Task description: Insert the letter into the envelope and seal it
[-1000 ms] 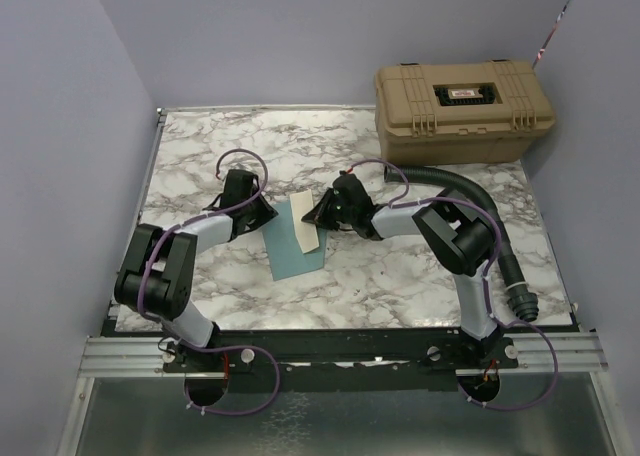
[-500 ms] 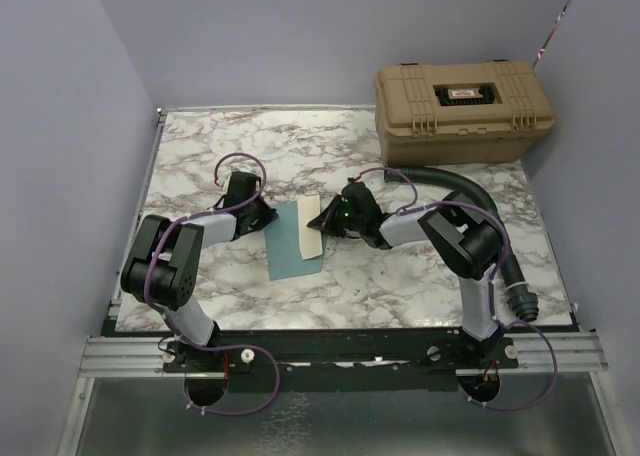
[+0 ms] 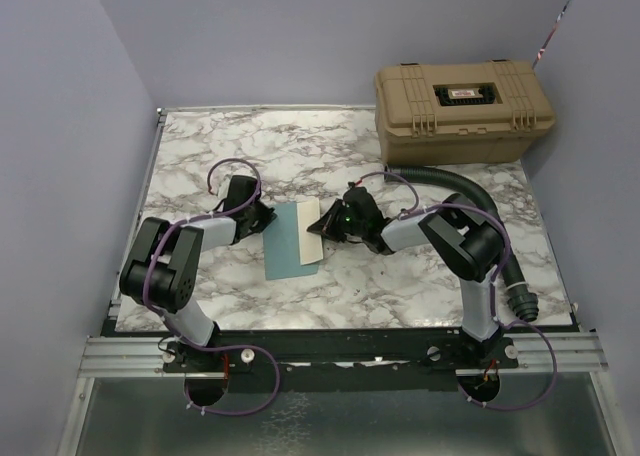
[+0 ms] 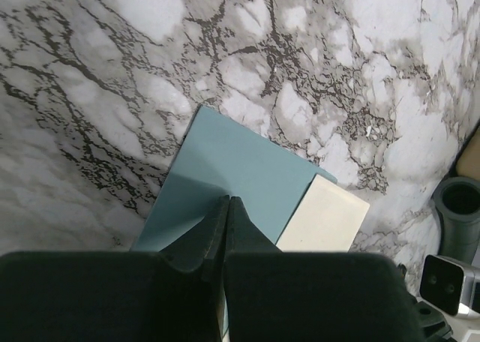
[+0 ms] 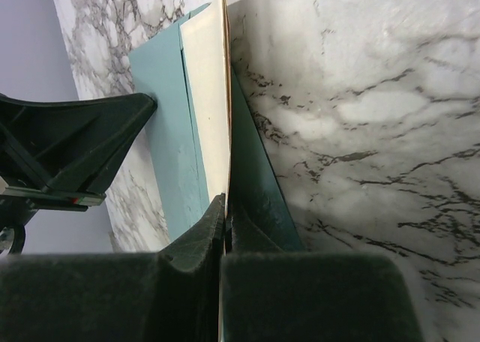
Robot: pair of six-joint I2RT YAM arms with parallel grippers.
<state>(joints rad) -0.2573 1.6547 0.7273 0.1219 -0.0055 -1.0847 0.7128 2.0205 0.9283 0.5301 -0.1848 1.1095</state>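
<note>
The teal envelope (image 3: 285, 248) lies flat on the marble table between the arms. The cream back of the letter (image 3: 312, 238) sticks out of the envelope's right side. My right gripper (image 3: 323, 226) is shut on the letter's right edge. In the right wrist view the letter (image 5: 208, 94) runs edge-on from the right gripper (image 5: 226, 199), with the envelope (image 5: 161, 124) on both sides of it. My left gripper (image 3: 265, 216) is shut at the envelope's upper left edge. In the left wrist view the left gripper (image 4: 227, 201) rests over the envelope (image 4: 240, 158); the letter (image 4: 326, 216) shows beyond.
A tan hard case (image 3: 462, 111) stands at the back right. A black ribbed hose (image 3: 470, 188) curves from it down the right side and shows in the left wrist view (image 4: 459, 203). Lavender walls close in the table on the left, back and right.
My right gripper has moved slightly toward the front with the letter, which still sticks out of the envelope. The envelope has shifted slightly to the left.
</note>
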